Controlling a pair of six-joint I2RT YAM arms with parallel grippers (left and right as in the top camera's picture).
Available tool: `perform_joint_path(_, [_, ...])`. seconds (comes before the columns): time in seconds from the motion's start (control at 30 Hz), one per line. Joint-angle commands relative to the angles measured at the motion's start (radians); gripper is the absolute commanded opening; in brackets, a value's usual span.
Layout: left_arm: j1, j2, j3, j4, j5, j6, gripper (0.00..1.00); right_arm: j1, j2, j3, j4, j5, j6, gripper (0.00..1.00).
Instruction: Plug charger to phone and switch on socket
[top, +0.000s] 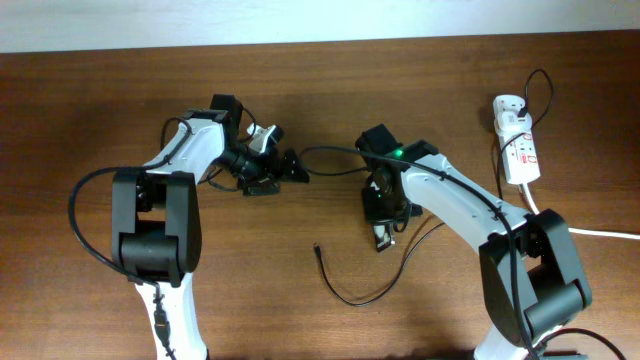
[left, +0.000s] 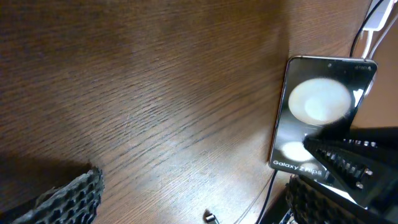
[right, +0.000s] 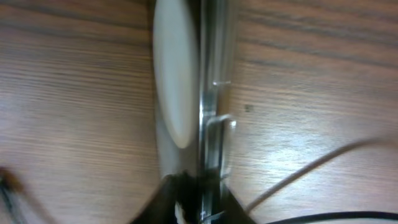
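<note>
Overhead: brown wooden table (top: 80, 90), pale wall beyond. The socket (top: 517, 150) is far right and the charger (top: 319, 253) tip lies loose mid-table.

Left wrist: left end effector (left: 196, 186) is wide and empty, with the phone (left: 320, 112) standing nearby.

Right wrist: right end effector (right: 199, 200) clamps the phone edge-on.

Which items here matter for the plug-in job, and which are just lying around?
Job: phone; charger, loose on the wood; socket.
Just there: thick white cord off the socket; wooden table.
</note>
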Motion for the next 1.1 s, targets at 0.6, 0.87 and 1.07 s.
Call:
perform_joint_path(0.6, [0.024,-0.069,-0.011,-0.092,0.718,0.511,0.89,-0.276,-0.177,-0.003,0.146,-0.981,-0.285,0.04])
perform_joint_path(0.87, [-0.028,-0.188,-0.010,-0.050,0.814,0.580,0.84,-0.233,-0.174,-0.003,0.481,-1.050,-0.077,0.04])
perform_joint_path(1.07, [-0.035,-0.239,0.005,-0.044,0.814,0.572,0.59,-0.150,-0.174,-0.003,0.544,-0.972,-0.037,0.04])
